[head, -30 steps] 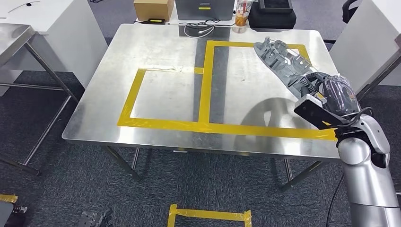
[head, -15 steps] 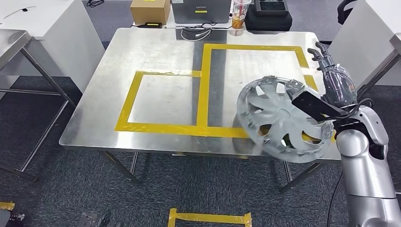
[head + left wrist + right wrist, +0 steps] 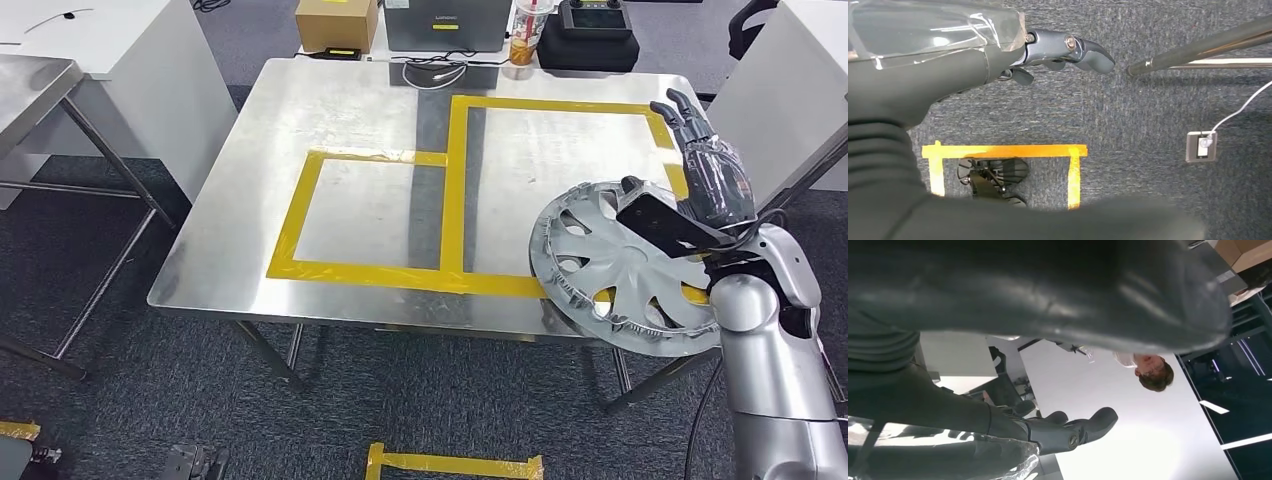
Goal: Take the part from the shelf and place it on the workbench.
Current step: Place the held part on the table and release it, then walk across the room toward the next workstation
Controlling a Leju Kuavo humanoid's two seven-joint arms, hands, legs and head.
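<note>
- Lying flat at the near right corner of the desk (image 3: 300, 130), the part (image 3: 625, 270), a silver wheel cover, has a small stretch of its rim hanging past the desk's front edge.
- Most of it rests on the steel top and straddles the yellow tape outline (image 3: 455, 180); it is only partly inside the larger taped box.
- Above and just beyond the part, the right robot hand (image 3: 712, 170) has its fingers extended and apart, gripping nothing; the wrist camera block sits over the part's far rim, so whether anything there touches the part cannot be told.
- Over the carpeted floor, the left robot hand (image 3: 1068, 50) holds nothing, with its fingers extended and open.
- Main risk, as I judge it: the overhang. With a small near edge of the disc unsupported, a nudge from the forearm or wrist during withdrawal could tip or slide it off the front edge.
- Smooth steel offers little friction, so a light drag from a finger could shift the part further out.
- Placement may also count as poor, since the part covers the tape rather than sitting within it.
- A drink cup (image 3: 520, 35) and cables at the far edge are well apart and unlikely to be disturbed.
</note>
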